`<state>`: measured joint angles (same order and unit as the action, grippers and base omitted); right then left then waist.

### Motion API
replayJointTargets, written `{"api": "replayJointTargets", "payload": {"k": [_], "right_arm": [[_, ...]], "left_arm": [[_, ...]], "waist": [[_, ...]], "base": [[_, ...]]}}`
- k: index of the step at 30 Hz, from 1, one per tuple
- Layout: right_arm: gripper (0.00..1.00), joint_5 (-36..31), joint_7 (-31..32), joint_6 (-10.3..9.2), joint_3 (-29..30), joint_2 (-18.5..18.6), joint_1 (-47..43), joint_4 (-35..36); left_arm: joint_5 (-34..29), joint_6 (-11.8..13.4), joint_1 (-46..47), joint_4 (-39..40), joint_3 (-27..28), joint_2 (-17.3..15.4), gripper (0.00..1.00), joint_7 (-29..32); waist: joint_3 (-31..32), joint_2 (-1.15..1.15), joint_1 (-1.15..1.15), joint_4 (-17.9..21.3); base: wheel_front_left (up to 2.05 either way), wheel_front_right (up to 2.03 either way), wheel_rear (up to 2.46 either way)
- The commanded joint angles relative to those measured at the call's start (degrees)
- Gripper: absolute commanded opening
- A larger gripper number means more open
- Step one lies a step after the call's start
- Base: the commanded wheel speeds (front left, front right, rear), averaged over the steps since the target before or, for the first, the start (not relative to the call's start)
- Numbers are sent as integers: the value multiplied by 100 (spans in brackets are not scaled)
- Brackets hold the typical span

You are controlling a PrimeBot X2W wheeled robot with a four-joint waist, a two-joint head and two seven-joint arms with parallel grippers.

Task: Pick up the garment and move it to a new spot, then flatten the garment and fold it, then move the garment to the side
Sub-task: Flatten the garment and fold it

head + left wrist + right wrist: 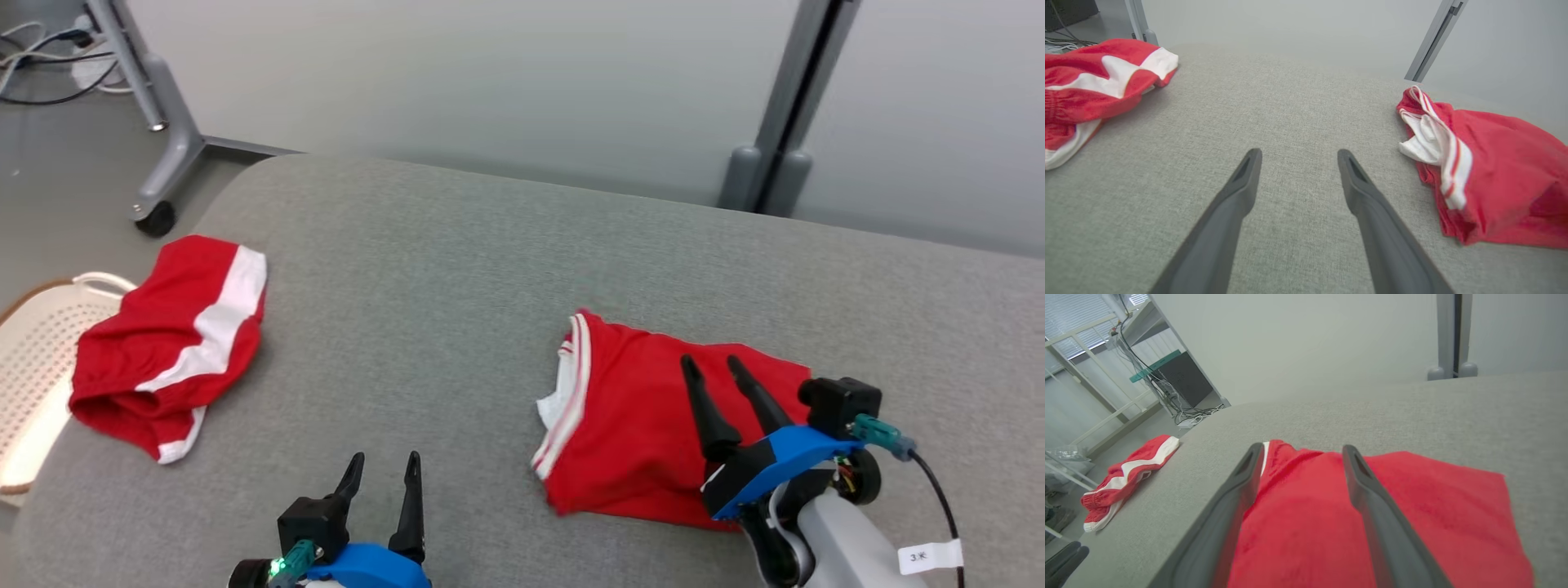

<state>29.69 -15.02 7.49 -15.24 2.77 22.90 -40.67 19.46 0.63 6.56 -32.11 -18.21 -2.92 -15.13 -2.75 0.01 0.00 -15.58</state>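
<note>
The red garment [645, 425] lies toward the right of the grey counter [457, 269], doubled into a rough rectangle; I judge the folding done, though I cannot tell whether the move aside is finished; the right pincer [710, 361] hangs over it, fingers apart, gripping nothing; the left pincer [385, 459] stands apart over bare counter; a second red garment [175, 343] sits at the left edge above a white basket [41, 351]; the left wrist view shows white lining [1419, 143] bunched at the waistband, far plainer than the head view does.
</note>
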Motion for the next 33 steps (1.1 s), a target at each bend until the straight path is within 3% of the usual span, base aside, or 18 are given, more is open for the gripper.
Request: {"api": "replayJointTargets", "payload": {"k": [1,12,22,33], "right_arm": [[100,-135,-22,1,166,28,-70,48],[100,-1524,-22,1,1629,22,-551,470],[100,-1975,-22,1,1767,21,-910,660],[100,-2015,-22,1,1463,23,-1194,589]], "left_arm": [[-33,19,-15,46,40,5,100,-2],[-202,264,10,238,403,3,100,-2],[-449,371,-172,245,656,5,100,-2],[-576,369,-380,253,783,3,100,-2]], "waist": [[61,-1,0,178],[101,-1,0,1199],[188,-1,0,1604],[323,-1,0,1668]], "base": [[0,0,0],[0,0,0],[0,0,0],[0,0,0]]}}
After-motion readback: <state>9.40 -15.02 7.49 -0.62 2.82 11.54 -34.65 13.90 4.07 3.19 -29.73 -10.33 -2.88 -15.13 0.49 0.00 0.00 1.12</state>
